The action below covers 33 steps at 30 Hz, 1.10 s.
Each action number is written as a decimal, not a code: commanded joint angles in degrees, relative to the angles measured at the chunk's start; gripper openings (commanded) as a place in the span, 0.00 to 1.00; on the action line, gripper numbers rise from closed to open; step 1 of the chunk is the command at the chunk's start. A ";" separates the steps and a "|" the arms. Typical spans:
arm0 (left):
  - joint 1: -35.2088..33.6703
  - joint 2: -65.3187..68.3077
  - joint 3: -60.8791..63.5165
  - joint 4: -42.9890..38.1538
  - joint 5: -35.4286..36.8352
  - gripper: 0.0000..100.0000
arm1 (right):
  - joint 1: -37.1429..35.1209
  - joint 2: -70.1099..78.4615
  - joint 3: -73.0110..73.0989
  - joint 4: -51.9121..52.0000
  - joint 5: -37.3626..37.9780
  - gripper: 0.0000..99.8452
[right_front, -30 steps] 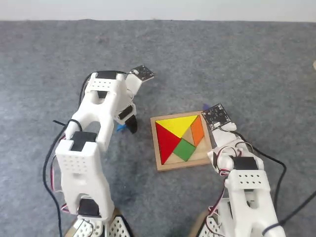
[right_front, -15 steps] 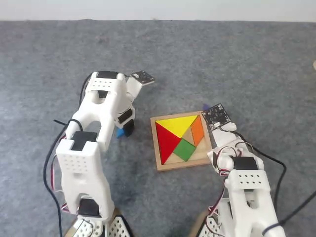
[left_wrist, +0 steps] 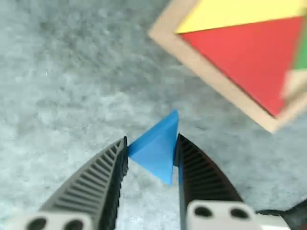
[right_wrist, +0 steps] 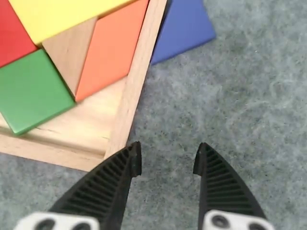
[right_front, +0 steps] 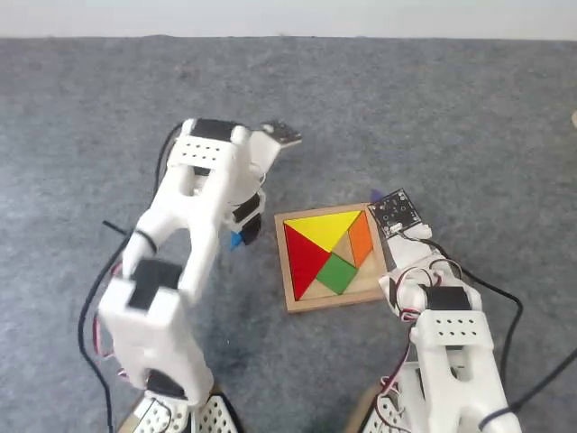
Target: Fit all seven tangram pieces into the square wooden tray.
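The square wooden tray lies on the grey carpet and holds a yellow triangle, a red triangle, a green square and an orange piece. My left gripper is shut on a small light blue triangle, held just left of the tray; the same blue triangle peeks out beside the arm. My right gripper stands open over the carpet by the tray's right rim. A dark blue triangle lies outside that rim.
Grey carpet stretches all around the tray. The left arm's body covers the ground left of the tray, and the right arm stands at its near right corner.
My left gripper has lifted and carried the light blue triangle rightward, closer to the tray. The right arm has stayed still.
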 commanded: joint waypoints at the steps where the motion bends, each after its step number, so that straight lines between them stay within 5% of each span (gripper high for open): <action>1: 7.30 -12.57 3.21 2.11 1.58 0.13 | 0.84 -0.66 -0.53 -1.36 -1.32 0.19; 8: 23.65 -15.91 24.75 -15.74 2.64 0.13 | 15.43 -0.75 -4.40 -0.66 -7.91 0.19; 15: 28.84 -11.69 28.26 -25.23 5.45 0.13 | 17.01 -0.75 -5.71 0.57 -8.88 0.19; 33: 28.84 -9.67 24.75 -20.66 3.87 0.21 | 15.25 -0.48 -5.63 0.75 -8.44 0.19</action>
